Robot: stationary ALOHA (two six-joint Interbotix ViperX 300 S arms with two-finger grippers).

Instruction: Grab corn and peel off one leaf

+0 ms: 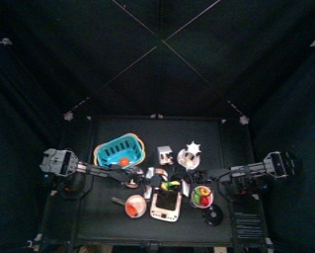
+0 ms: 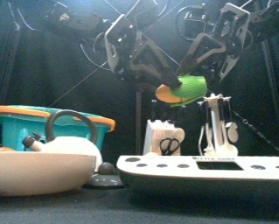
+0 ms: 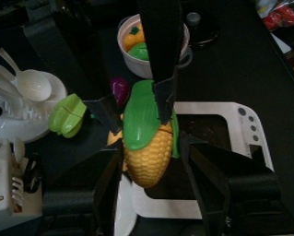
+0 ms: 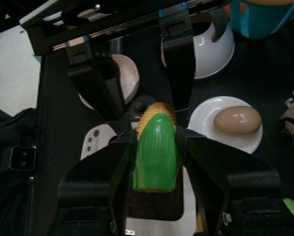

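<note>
Front view: the small toy corn cob with yellow plastic body and bright green leaves (image 2: 181,90) hangs in the air above the black counter (image 2: 59,208), between the two arms and clear of the white toy cooker with a row of buttons (image 2: 205,169) beneath it.

Left side first. The left claw (image 2: 148,77) meets the cob from the left of the scene. In the left wrist view, its jaws stand wide, one on each side of the yellow body (image 3: 149,155), pinching the corn across its width. The cob's long axis runs straight out from this claw, yellow end nearest the wrist, green leaf (image 3: 143,115) pointing away.

Right side next. The right claw (image 2: 205,66) comes in from the opposite direction. In the right wrist view, its jaws are also spread, flanking the green leaf (image 4: 158,155), with the yellow tip (image 4: 156,112) beyond it. Whether the pads press the leaf or only bracket it cannot be determined.

Governing relation: the cob lies end to end between the two claws, its axis in line with both. The left claw is nearer the yellow body; the right claw is nearer the leaf. Judgement: a peel requires the right claw to close on the leaf alone and draw back along this axis while the left holds the body fixed.
</note>
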